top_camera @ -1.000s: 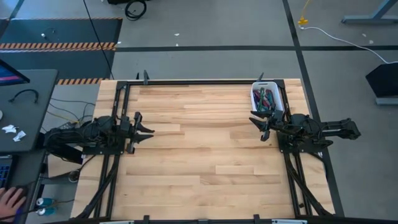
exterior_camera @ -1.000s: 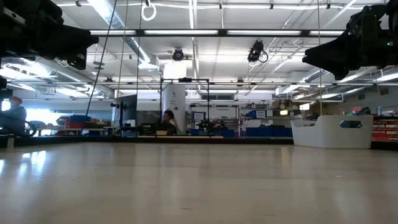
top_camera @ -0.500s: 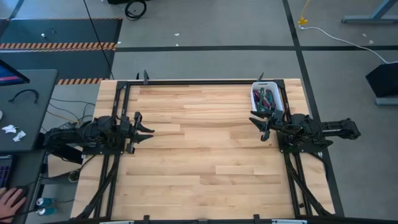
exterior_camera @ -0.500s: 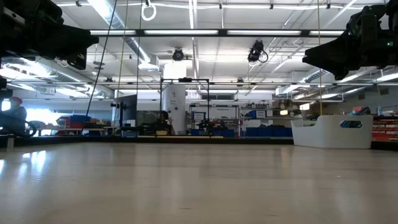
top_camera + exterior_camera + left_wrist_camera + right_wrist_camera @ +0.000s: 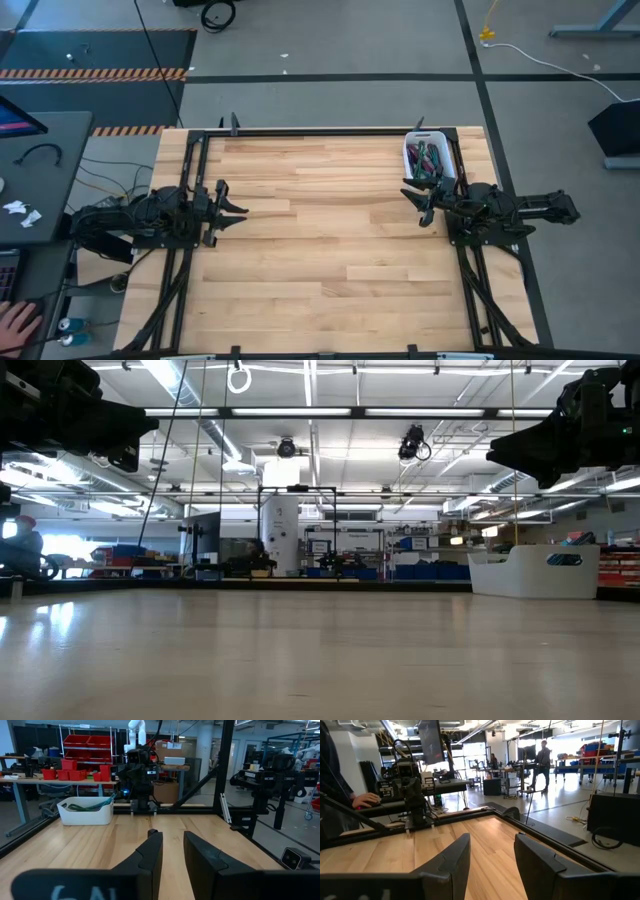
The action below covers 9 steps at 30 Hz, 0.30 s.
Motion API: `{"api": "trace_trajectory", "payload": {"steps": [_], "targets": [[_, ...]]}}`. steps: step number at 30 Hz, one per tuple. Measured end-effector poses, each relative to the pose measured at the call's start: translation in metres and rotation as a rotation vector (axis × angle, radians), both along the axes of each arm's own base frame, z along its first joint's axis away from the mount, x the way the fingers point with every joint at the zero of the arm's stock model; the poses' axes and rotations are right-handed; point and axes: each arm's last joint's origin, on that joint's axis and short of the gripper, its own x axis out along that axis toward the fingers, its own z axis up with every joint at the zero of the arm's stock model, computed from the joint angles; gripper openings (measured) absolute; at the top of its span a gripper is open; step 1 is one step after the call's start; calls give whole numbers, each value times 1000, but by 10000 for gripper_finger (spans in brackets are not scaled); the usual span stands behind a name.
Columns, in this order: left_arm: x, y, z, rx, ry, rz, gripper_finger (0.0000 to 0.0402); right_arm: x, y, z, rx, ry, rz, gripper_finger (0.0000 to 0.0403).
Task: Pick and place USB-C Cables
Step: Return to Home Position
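Filling the white bin (image 5: 409, 160), USB-C cables (image 5: 428, 158) lie mostly along its length.

No text is legible; the blue patch (image 5: 564, 559) on the white bin (image 5: 520, 576) is its handle hole.

— Where can a hand pass?
— Anywhere across the middle of the pale wooden plank table (image 5: 330, 250), between the left gripper (image 5: 238, 208) and the right gripper (image 5: 410, 200).
— What stands in the way?
— A white plastic bin (image 5: 429, 136) in the far right corner, just beside the right gripper. Black metal rails (image 5: 320, 131) line the table's edges.
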Motion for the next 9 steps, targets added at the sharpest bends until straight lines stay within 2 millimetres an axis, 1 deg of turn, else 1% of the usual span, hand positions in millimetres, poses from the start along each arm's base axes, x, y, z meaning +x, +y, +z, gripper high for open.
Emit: {"api": "trace_trajectory", "payload": {"steps": [5, 9], "targets": [[0, 0, 0, 0, 0, 0, 90, 0, 0, 0, 0, 0, 0, 158], [0, 0, 0, 0, 0, 0, 86, 0, 0, 0, 0, 0, 0, 158]]}}
